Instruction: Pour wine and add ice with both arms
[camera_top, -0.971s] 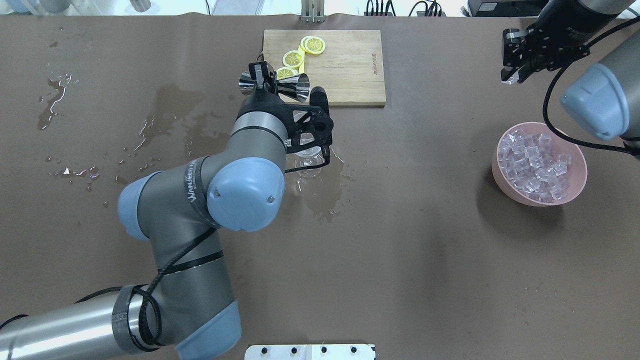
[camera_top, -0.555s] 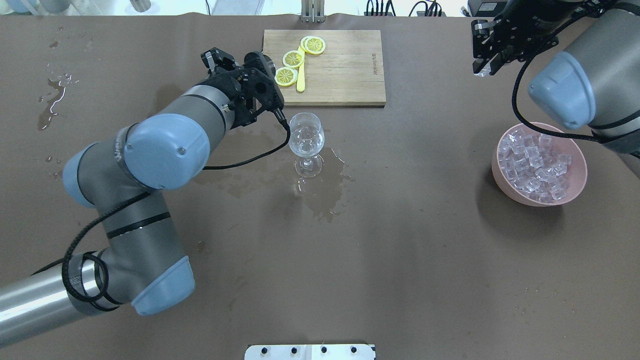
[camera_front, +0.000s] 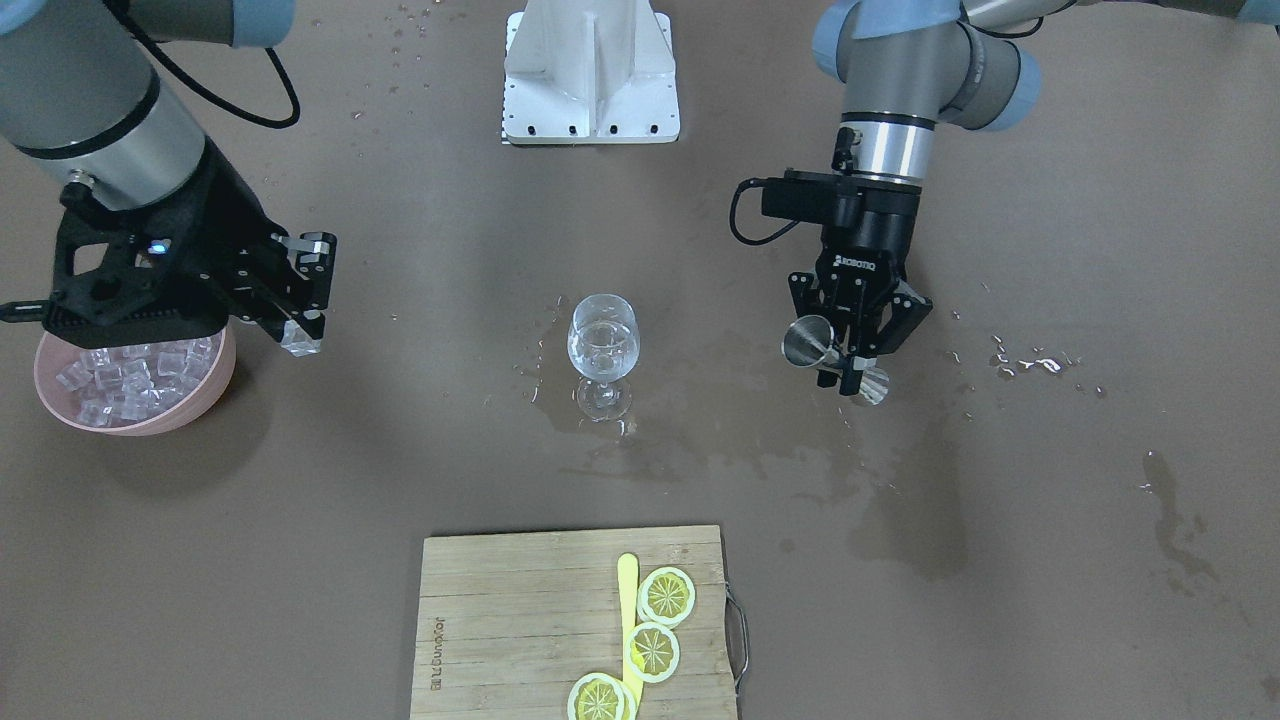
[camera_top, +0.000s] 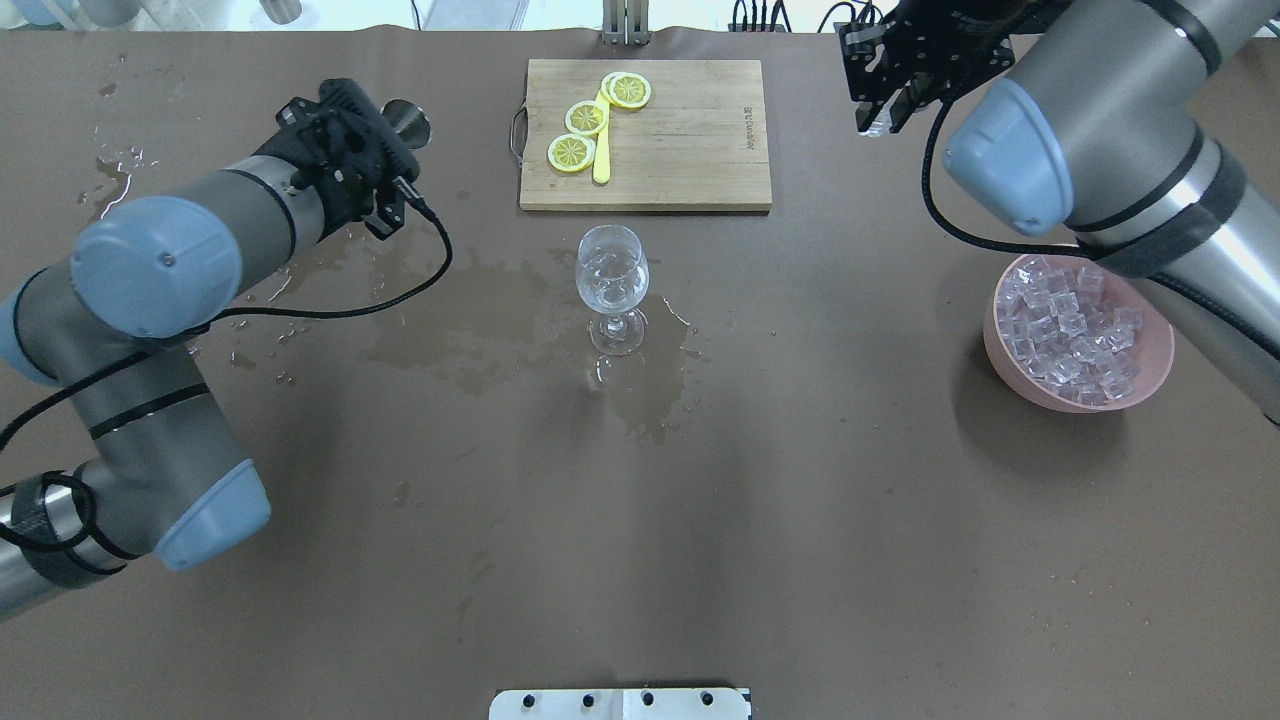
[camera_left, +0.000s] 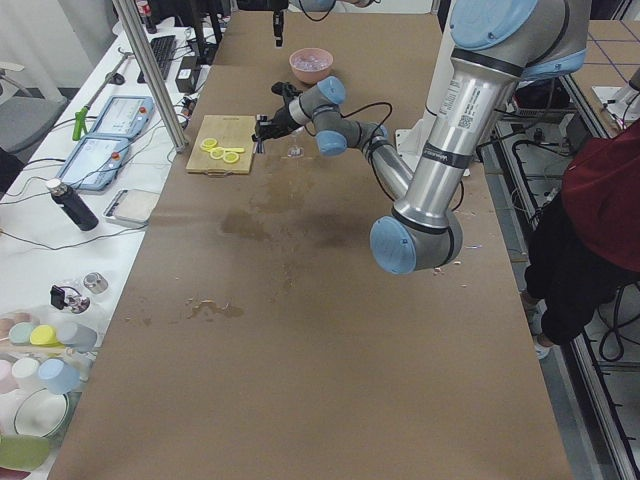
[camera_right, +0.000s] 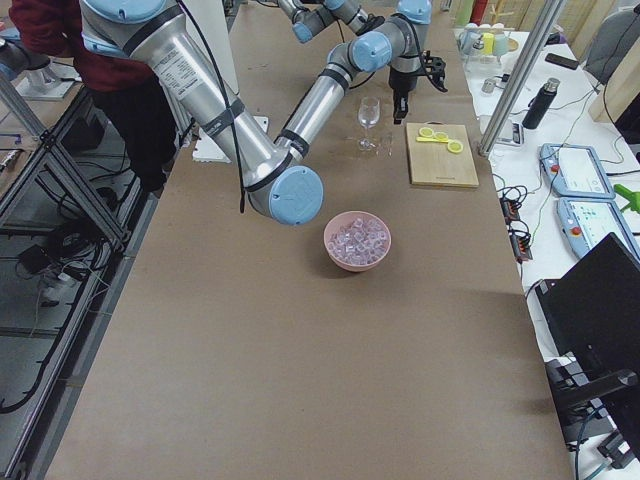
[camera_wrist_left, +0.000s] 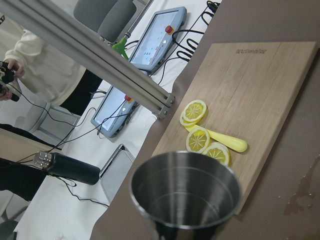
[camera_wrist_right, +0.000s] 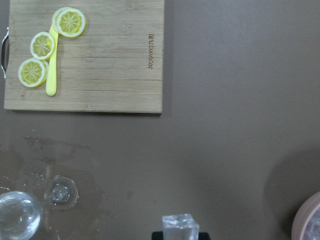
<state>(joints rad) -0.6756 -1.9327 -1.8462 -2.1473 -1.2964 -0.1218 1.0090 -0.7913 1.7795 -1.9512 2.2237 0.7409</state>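
The left fingers (camera_front: 848, 365) are closed across the waist of a steel jigger (camera_front: 833, 352), which lies tilted on its side well above the counter (camera_top: 800, 550). One second ago this arm held the jigger right over the wine glass (camera_top: 612, 290). It has since swung away toward the counter's left edge and now hangs over the far-left part, well clear of the cutting board (camera_top: 680, 140). In the left wrist view the jigger's near cup shows only bare steel inside.

The wine (camera_front: 601, 352) sits low in the glass's bowl. The glass stands upright where it stood before, at mid-counter just in front of the cutting board, with its foot in a wet patch (camera_top: 640, 390).

The right fingers (camera_front: 312, 290) are nearly closed, pinching one ice cube (camera_wrist_right: 180, 227) at their tips. They have travelled from above the ice bowl toward the wine glass and now hover between the two.

The rest of the ice (camera_top: 1070, 325) fills the pink bowl (camera_top: 1035, 398) near the right edge. The bowl is unmoved, as are the lemon slices (camera_top: 572, 152) on the cutting board.
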